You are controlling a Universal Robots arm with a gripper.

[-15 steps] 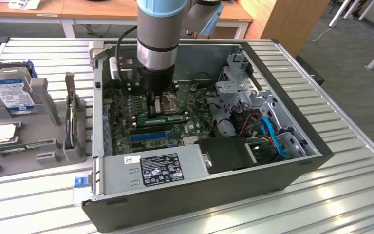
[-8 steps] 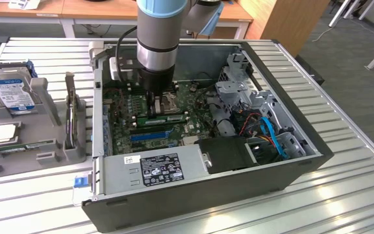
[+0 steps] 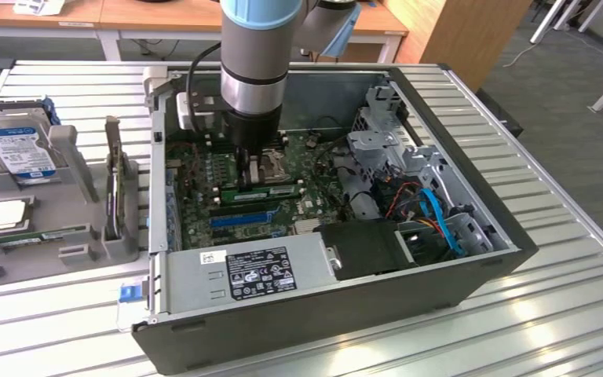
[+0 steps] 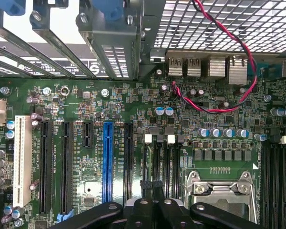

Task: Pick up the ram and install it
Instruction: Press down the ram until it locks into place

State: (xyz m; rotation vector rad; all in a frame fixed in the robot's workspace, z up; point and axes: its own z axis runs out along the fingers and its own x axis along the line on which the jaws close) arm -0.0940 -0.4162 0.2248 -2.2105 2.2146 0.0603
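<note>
Pincer (image 3: 247, 174) pressed together, pinching nothing I can see, poised low over the green motherboard (image 3: 280, 200) inside the open black computer case (image 3: 469, 259). Beside it, the long thin green ram (image 3: 263, 191) lies along a motherboard slot, apparently placed, perhaps not fully seated.

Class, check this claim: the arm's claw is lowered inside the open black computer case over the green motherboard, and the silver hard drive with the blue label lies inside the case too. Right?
Not quite. The silver hard drive with the blue label stands in a grey holder outside the open black computer case, toward the exterior view's left. The claw is indeed inside the case over the green motherboard.
</note>
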